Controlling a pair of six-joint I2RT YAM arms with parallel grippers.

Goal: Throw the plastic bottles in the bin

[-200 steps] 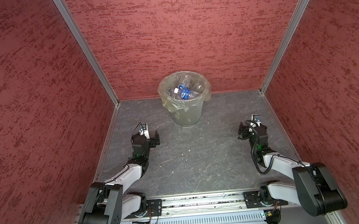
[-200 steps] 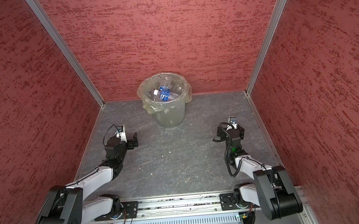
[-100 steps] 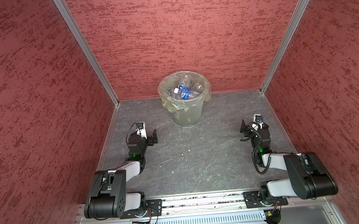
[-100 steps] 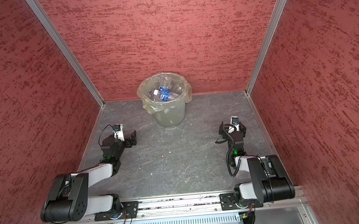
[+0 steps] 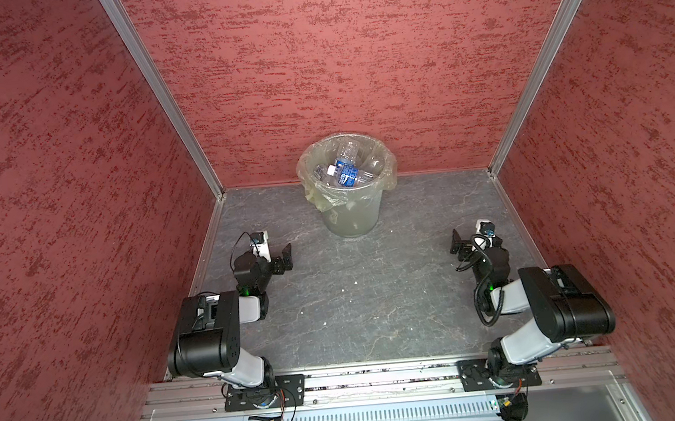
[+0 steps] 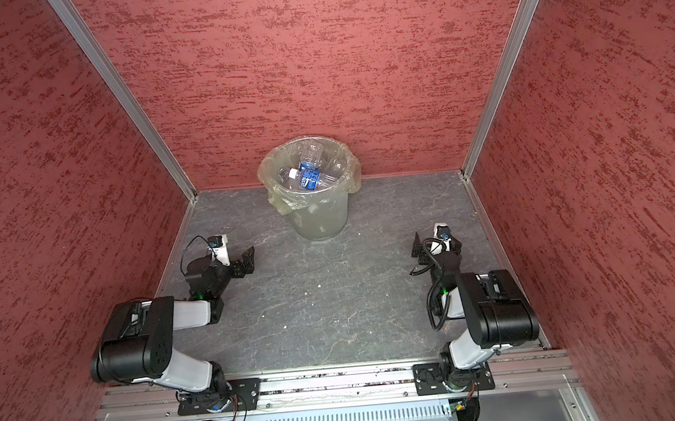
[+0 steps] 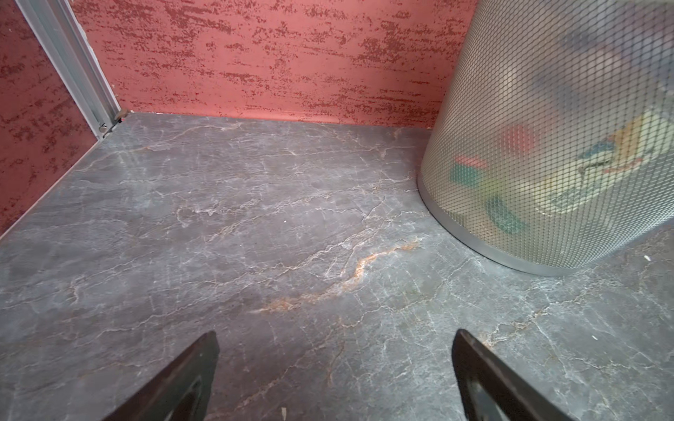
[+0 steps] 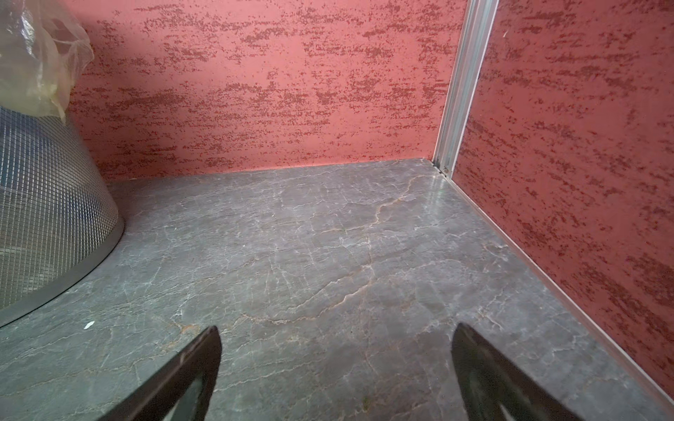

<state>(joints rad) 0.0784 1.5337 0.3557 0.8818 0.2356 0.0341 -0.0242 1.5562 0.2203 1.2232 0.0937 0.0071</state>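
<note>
The bin (image 5: 353,218) (image 6: 322,221) stands against the back wall, with a yellowish bag folded over its rim. Several plastic bottles (image 5: 345,173) (image 6: 308,177) lie inside it, clear with blue labels; every bottle I see is in there. My left gripper (image 5: 269,255) (image 7: 335,350) is open and empty, low over the floor, to the left of the bin and nearer the front. My right gripper (image 5: 474,241) (image 8: 335,346) is open and empty too, on the bin's right. The bin's mesh wall (image 7: 547,145) (image 8: 43,218) shows in both wrist views, with blurred coloured shapes behind it.
Red textured walls close in the grey marbled floor (image 5: 356,301) on three sides, with aluminium posts (image 5: 159,94) in the back corners. A metal rail (image 5: 383,376) with both arm bases runs along the front edge. Small white crumbs (image 5: 355,283) dot the floor.
Both arms have lowered their grippers a little. The grippers stay open and empty near the same spots. The bin and its bottles have not moved.
</note>
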